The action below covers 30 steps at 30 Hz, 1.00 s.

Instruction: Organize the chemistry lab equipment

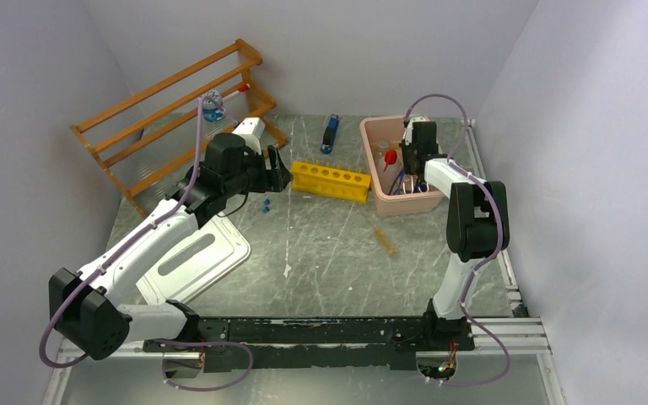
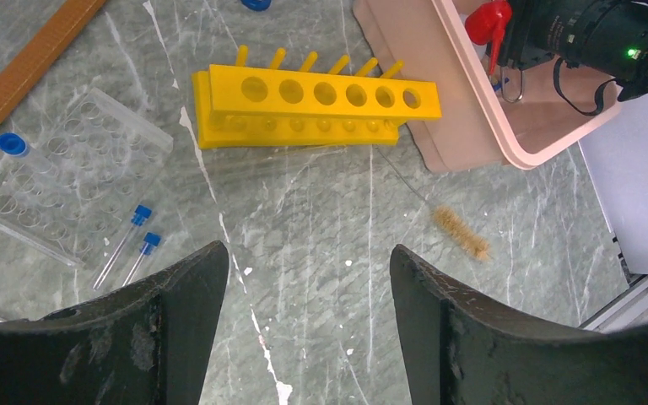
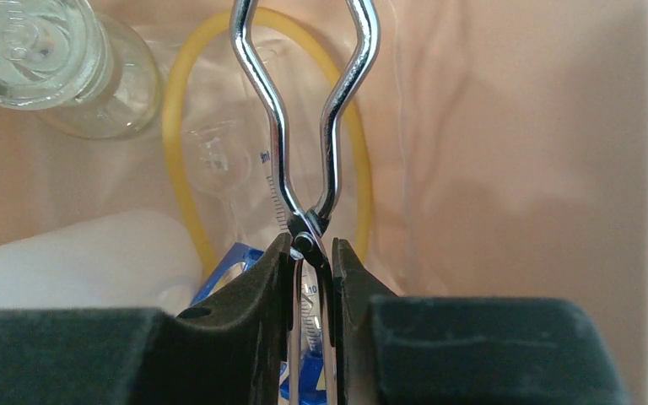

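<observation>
My right gripper (image 3: pixel 310 245) hangs inside the pink bin (image 1: pixel 371 160), shut on the metal tongs (image 3: pixel 304 110) at their pivot, their looped arms pointing toward me. Under the tongs lie the yellowish tubing (image 3: pixel 177 152), a clear glass flask (image 3: pixel 59 67), the blue-framed goggles (image 3: pixel 228 270) and a white bottle body (image 3: pixel 84 257). The bottle's red cap (image 2: pixel 489 18) shows above the bin rim. My left gripper (image 2: pixel 308 261) is open and empty above the bare table. Two blue-capped tubes (image 2: pixel 131 240) lie to its left beside a clear well plate (image 2: pixel 76 173).
A yellow tube rack (image 2: pixel 316 105) stands between the arms, next to the bin. A bristle brush (image 2: pixel 461 234) lies on the table in front of the bin. A wooden rack (image 1: pixel 169 110) leans at the back left, a white tray (image 1: pixel 194 257) lies under the left arm, and a blue item (image 1: pixel 331 131) is at the back.
</observation>
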Motion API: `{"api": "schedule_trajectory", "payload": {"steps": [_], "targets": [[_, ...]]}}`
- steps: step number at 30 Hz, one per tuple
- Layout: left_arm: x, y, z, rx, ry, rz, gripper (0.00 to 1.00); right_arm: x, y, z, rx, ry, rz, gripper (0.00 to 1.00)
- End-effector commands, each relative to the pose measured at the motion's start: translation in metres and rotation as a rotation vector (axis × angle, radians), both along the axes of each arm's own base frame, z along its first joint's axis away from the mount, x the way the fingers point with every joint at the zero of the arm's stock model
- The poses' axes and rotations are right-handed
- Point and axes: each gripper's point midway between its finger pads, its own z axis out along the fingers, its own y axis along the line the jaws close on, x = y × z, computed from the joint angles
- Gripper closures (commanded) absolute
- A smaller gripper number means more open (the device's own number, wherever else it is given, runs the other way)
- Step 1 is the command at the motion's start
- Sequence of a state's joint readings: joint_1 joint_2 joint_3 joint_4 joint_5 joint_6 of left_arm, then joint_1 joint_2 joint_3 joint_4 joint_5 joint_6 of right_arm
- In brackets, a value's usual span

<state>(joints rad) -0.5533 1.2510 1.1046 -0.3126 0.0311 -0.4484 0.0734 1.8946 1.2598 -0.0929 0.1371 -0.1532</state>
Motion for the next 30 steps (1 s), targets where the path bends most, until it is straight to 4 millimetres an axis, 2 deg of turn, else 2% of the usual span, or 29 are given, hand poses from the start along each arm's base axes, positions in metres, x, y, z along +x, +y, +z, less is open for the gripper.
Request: {"api": "schedule_trajectory", "payload": {"steps": [1,10,17,19,24,27,30], "targets": [[0.003,-0.002,0.010,-0.021,-0.009,0.004,0.26,0.014,0.005,0.014,0.042,-0.042,-0.001,0.85],[0.002,-0.002,0.009,-0.030,-0.006,0.002,0.26,0.014,-0.002,0.052,0.076,-0.148,-0.107,0.69],[-0.001,-0.003,0.008,-0.038,-0.002,-0.009,0.27,0.002,-0.004,0.050,0.048,-0.121,-0.084,0.72],[-0.002,-0.003,0.007,-0.040,0.000,-0.011,0.27,0.000,-0.003,0.057,0.056,-0.135,-0.085,0.70],[-0.003,-0.003,0.010,-0.046,-0.006,-0.014,0.27,-0.001,0.004,0.091,0.123,-0.182,-0.097,0.66],[-0.004,-0.003,0.011,-0.044,-0.010,-0.014,0.27,-0.008,0.022,0.115,0.184,-0.211,-0.112,0.59],[-0.004,-0.002,0.012,-0.045,-0.010,-0.011,0.26,-0.025,0.042,0.137,0.193,-0.236,-0.139,0.51]]}}
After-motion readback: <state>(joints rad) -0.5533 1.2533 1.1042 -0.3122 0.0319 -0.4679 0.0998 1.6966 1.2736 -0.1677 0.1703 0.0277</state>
